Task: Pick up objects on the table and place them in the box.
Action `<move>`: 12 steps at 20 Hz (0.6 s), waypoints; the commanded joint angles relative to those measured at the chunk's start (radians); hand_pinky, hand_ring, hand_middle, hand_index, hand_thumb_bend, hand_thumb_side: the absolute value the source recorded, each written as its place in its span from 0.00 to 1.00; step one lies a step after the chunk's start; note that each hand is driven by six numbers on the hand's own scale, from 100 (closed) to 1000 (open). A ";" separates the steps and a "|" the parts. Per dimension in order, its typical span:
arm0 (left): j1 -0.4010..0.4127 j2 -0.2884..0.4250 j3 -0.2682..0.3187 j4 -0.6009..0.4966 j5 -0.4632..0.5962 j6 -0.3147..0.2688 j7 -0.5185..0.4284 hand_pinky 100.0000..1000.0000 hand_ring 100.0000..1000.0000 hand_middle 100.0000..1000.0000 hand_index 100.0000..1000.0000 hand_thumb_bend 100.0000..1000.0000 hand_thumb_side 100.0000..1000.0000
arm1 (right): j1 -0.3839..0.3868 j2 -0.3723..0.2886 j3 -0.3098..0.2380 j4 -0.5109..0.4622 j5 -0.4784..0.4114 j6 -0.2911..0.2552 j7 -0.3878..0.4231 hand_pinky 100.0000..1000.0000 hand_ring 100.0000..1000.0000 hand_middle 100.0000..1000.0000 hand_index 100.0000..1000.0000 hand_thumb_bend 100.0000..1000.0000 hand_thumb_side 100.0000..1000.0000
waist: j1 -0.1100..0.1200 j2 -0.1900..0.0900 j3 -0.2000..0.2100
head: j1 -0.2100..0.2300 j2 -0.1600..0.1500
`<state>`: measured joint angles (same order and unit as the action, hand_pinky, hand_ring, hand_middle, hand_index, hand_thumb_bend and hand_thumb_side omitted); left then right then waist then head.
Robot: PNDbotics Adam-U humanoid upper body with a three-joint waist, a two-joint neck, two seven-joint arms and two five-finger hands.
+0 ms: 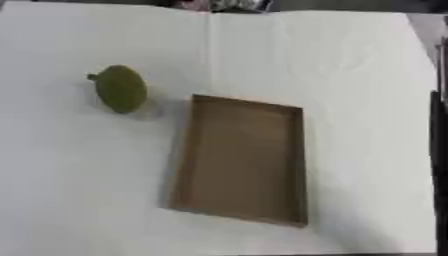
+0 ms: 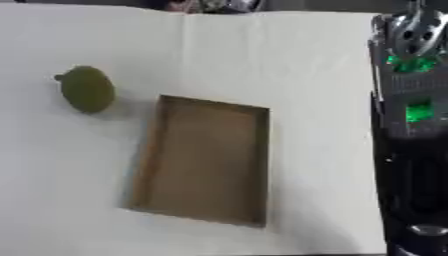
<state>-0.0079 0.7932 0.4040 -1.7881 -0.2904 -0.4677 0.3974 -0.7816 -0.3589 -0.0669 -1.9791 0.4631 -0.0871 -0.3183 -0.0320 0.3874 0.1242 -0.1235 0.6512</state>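
Observation:
A green pear-shaped fruit (image 1: 120, 89) with a short stem lies on the white table, left of the box. The shallow brown box (image 1: 242, 159) sits in the middle with nothing visible inside it. My right arm (image 2: 411, 125), black with silver joints and green lights, runs down the right edge in the right eye view; its hand does not show. My left hand is out of both views.
The white cloth-covered table (image 1: 350, 60) spreads around the box, with a crease running down its middle. Dark clutter (image 1: 219, 5) lies beyond the far edge. The table's right edge (image 1: 435, 150) is close to my right arm.

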 commanded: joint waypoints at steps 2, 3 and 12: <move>0.007 0.132 -0.049 0.078 -0.090 -0.003 -0.043 0.89 0.85 0.75 0.88 0.00 0.28 | -0.008 -0.036 -0.001 -0.021 -0.010 0.010 0.007 0.76 0.48 0.65 0.72 0.00 0.50 | 0.011 -0.022 -0.001 | 0.002 0.006; 0.000 0.147 -0.063 0.099 -0.113 0.004 -0.070 0.89 0.85 0.75 0.88 0.00 0.29 | -0.006 -0.035 -0.002 -0.021 -0.011 0.010 0.006 0.76 0.48 0.65 0.72 0.00 0.50 | 0.012 -0.022 -0.002 | 0.001 0.005; -0.110 0.232 -0.199 0.170 -0.173 0.041 -0.362 0.94 0.89 0.82 0.92 0.00 0.30 | 0.001 -0.013 -0.004 -0.021 -0.016 -0.001 -0.005 0.76 0.48 0.65 0.72 0.00 0.51 | 0.020 -0.020 -0.019 | 0.003 0.005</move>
<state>-0.1085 0.9684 0.2126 -1.6169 -0.4662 -0.4300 0.0718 -0.7691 -0.3632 -0.0669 -1.9791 0.4515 -0.0858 -0.3201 -0.0195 0.3874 0.1040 -0.1238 0.6582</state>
